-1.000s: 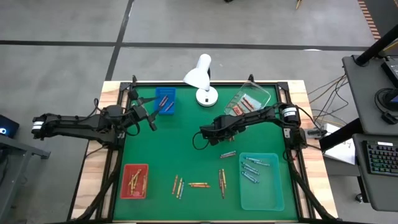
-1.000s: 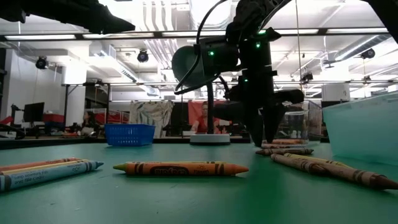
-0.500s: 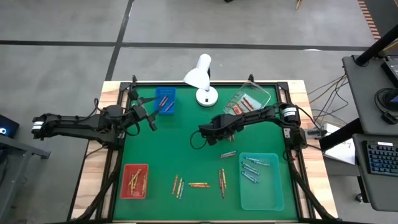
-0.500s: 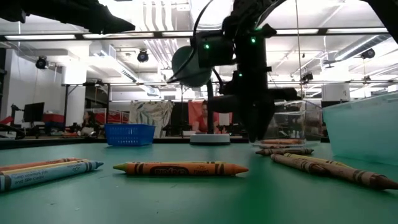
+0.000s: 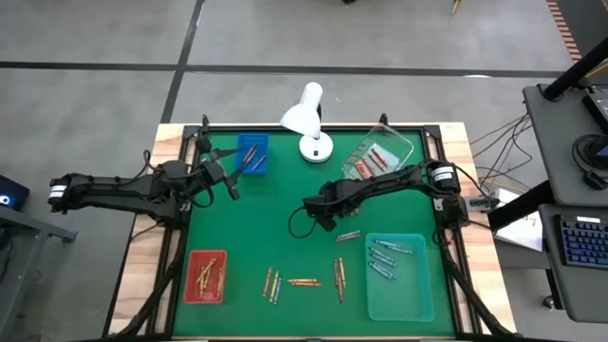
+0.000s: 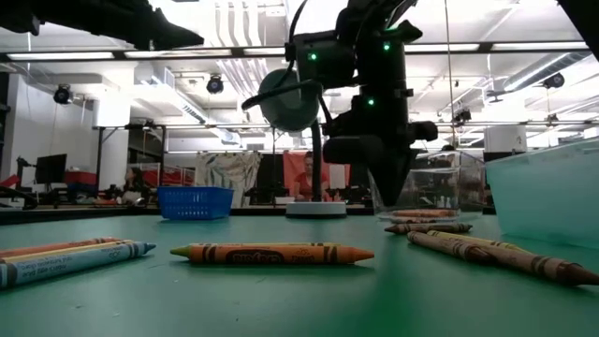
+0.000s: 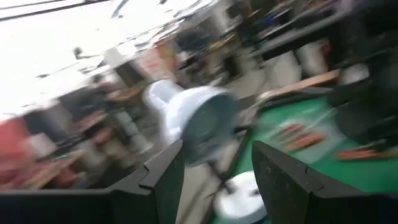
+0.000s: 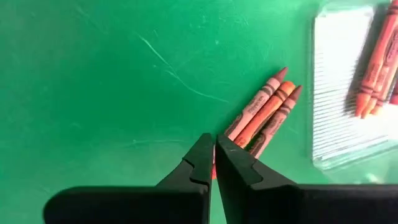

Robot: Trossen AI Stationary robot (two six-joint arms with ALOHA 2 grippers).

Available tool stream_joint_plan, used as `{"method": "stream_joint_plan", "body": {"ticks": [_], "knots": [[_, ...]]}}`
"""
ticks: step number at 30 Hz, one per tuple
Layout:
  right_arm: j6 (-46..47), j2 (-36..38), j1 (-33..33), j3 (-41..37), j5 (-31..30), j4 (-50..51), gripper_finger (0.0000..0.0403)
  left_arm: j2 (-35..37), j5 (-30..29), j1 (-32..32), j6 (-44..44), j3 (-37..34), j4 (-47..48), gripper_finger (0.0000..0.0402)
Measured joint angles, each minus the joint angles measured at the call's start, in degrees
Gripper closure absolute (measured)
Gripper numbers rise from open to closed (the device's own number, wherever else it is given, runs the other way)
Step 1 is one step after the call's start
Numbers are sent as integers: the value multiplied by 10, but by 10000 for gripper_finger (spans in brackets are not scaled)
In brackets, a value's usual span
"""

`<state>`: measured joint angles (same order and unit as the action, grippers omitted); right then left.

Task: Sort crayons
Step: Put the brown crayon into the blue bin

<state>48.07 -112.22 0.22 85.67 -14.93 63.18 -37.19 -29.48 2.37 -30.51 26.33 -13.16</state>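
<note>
Although partly sorted into the red tray [image 5: 190, 277], blue tray [image 5: 240, 158], clear tray [image 5: 404, 148] and pale tray [image 5: 425, 285], leaves crayons [image 5: 304, 282] loose on the green table [image 5: 266, 218]: a row near the front edge, plus a trio [image 8: 261, 112] just beside the right gripper [image 8: 215, 138]. Looks like the pick-up step for that trio. Right gripper: fingers pressed together at the trio's near ends, apparently nipping nothing. Left gripper [image 5: 231, 187]: spread, moving beside the blue tray. Next: reopen, straddle one crayon squarely, close, lift, carry to the matching tray
</note>
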Motion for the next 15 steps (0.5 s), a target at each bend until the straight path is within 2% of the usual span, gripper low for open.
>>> {"method": "stream_joint_plan", "body": {"ticks": [1,3,4,5,8,10,13,15], "knots": [[-11,0,0,0,2,1,394,-1,41,1,17,0,6,234],[-16,0,-1,0,3,5,394,-1,199,0,43,0,48,244],[-15,0,-2,0,3,10,394,-4,238,-1,53,0,66,253],[-14,0,-2,0,3,17,394,-10,230,0,61,0,74,265],[-18,0,-2,0,3,34,394,-10,111,8,68,0,87,306],[-32,0,-2,0,3,39,394,-13,114,10,71,0,90,335],[-55,-1,-2,-1,3,39,394,-21,148,12,75,0,98,382],[-63,-1,-3,-1,3,38,394,-25,162,12,76,0,95,396]]}}
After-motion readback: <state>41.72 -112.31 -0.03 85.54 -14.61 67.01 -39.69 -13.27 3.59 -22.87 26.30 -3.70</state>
